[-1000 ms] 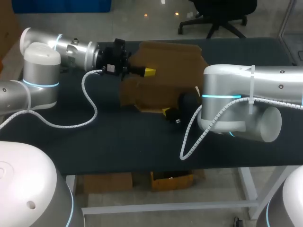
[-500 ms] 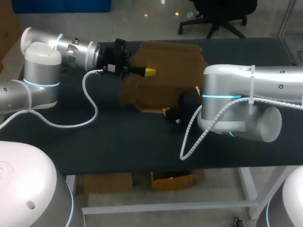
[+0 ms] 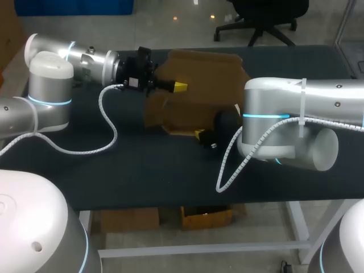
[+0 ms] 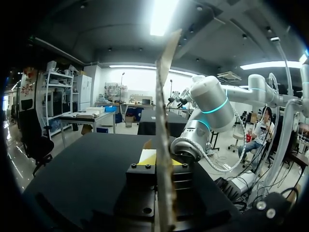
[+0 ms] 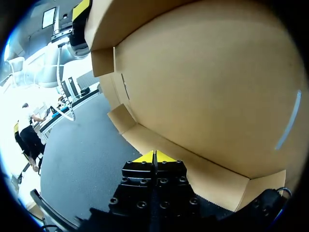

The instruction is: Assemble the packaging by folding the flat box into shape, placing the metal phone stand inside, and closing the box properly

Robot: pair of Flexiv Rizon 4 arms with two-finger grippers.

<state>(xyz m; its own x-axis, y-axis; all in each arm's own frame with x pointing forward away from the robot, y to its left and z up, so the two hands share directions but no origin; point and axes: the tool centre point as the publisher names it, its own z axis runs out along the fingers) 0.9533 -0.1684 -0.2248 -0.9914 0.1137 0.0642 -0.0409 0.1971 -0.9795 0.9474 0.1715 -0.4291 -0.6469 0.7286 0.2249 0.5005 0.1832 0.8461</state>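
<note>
Cardboard box (image 3: 199,79) pinched edge-on in left gripper (image 4: 161,158); right gripper (image 5: 154,155) pressed together at its edge. Pull unevenly and you tear it.

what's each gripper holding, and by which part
Left gripper pinches the cardboard box by one panel's edge. Right gripper is shut at its near flap; a hold there cannot be told.

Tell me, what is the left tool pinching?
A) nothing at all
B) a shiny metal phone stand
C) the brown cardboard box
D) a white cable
C: in the left wrist view a thin panel of the cardboard box stands edge-on between the yellow tips of the left tool, which touch it from both sides.
</note>
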